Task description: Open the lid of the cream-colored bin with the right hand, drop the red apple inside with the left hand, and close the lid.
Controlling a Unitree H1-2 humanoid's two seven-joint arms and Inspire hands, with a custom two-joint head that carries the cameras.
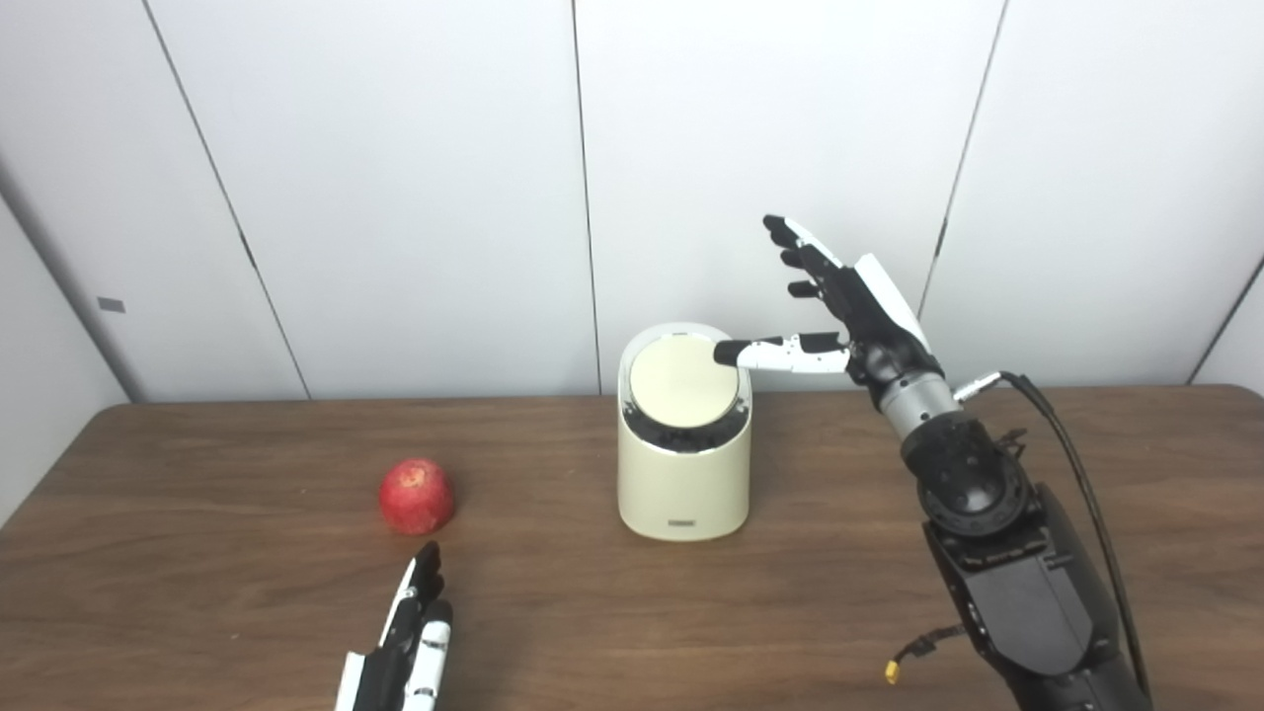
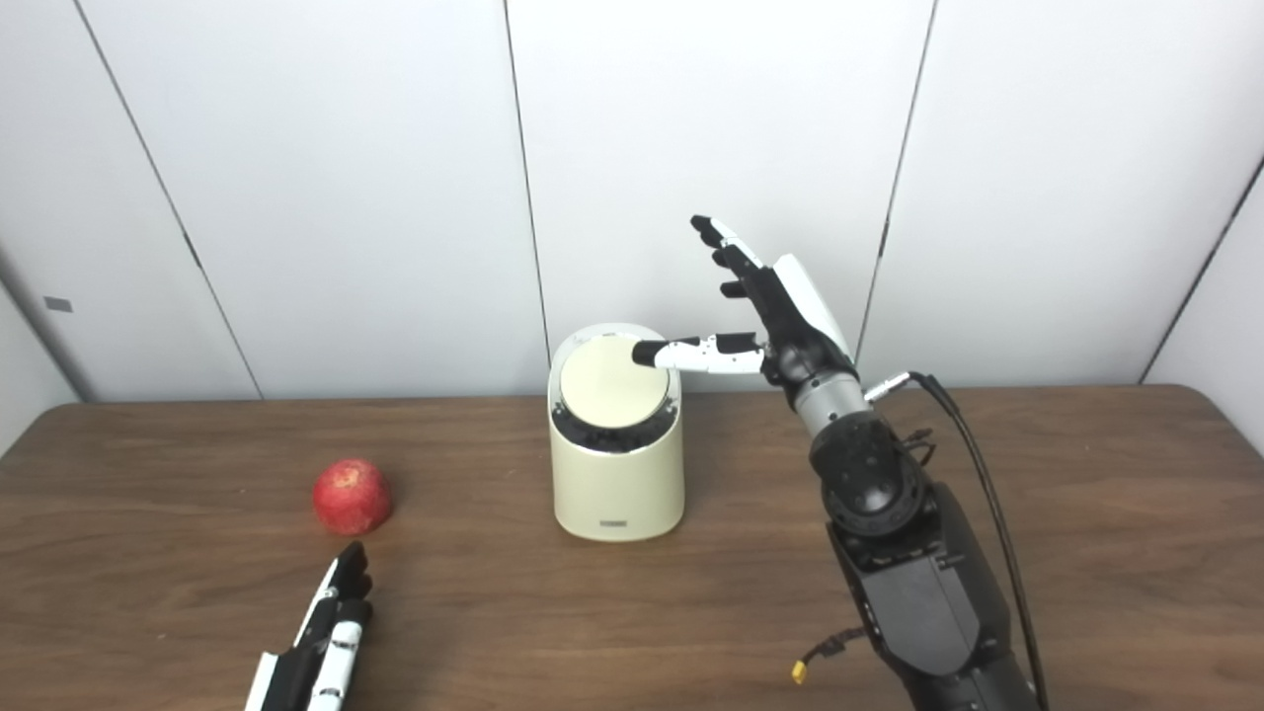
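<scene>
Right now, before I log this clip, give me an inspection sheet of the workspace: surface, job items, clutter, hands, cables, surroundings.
Surface: dark wooden table, bare wood showing around the items.
Job's things: cream-colored bin upright near the middle, its round lid down and tilted toward the camera; red apple on the table to the bin's left, apart from it.
Clutter: nothing seen.
Hands: right hand raised beside the bin, fingers spread, thumb reaching over the lid's rim; contact cannot be told. Left hand low near the table, just short of the apple, holding nothing.
Cables: black cable along the right arm; a loose lead with yellow connector hangs by it.
Surroundings: white panelled wall behind.
</scene>
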